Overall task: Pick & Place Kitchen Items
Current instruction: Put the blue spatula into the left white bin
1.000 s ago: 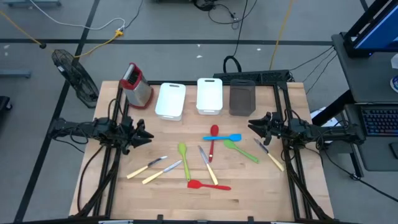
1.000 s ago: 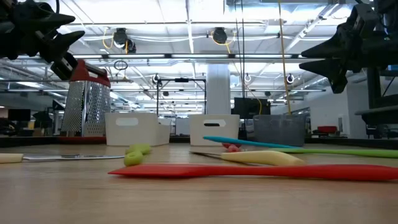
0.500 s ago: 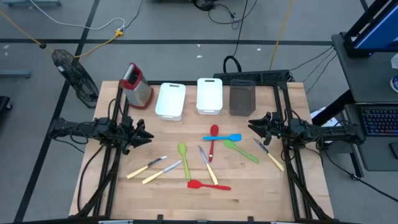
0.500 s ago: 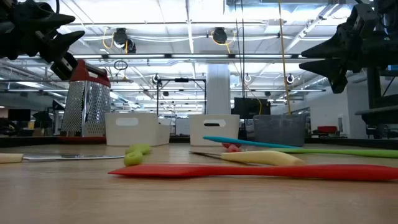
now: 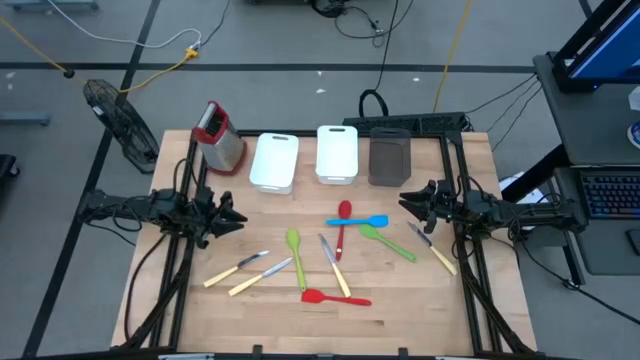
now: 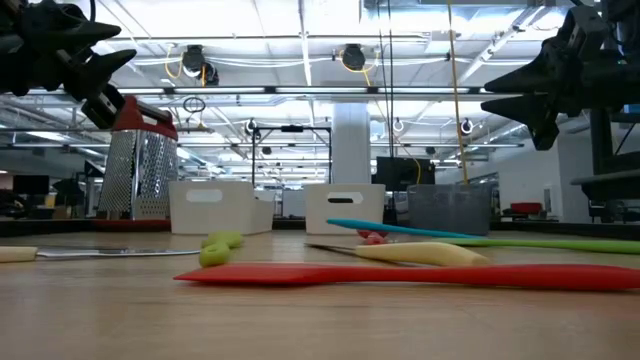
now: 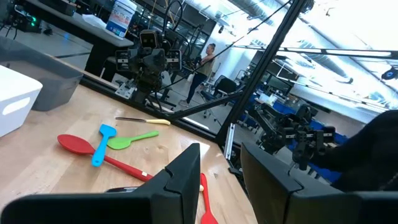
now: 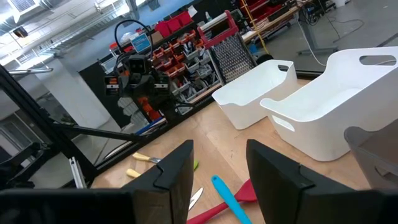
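Pale wood forms the table top (image 5: 400, 310), seen from above in a workshop with a grey floor and cables trailing around it. Along the far edge stand a red-topped box grater (image 5: 220, 136), two white bins (image 5: 274, 161) (image 5: 338, 153) and a dark grey bin (image 5: 389, 157).

Scattered across the middle of the table lie the kitchen items: a red spoon (image 5: 343, 226) crossed by a blue spatula (image 5: 357, 221), a green spoon (image 5: 386, 242) just beside them, a second green spoon (image 5: 296, 255) nearer the centre, a red spatula (image 5: 335, 297) at the near side, and four yellow-handled knives, two (image 5: 236, 269) (image 5: 259, 276) to the left, one (image 5: 335, 266) in the middle and one (image 5: 432, 248) far right.

At the left edge of the table the left gripper (image 5: 226, 216) hovers above the wood, its fingers a little apart and holding nothing. Opposite, at the right edge, the right gripper (image 5: 412, 205) hovers likewise, fingers parted and empty, with the far-right knife close by it.

Nothing has been picked up yet, so the step in hand looks like the first reach. To do it well, each arm would best take the utensil nearest it, coming straight down across a slim handle with the fingers either side. The crossed red spoon and blue spatula are better left until one can be lifted without dragging the other.
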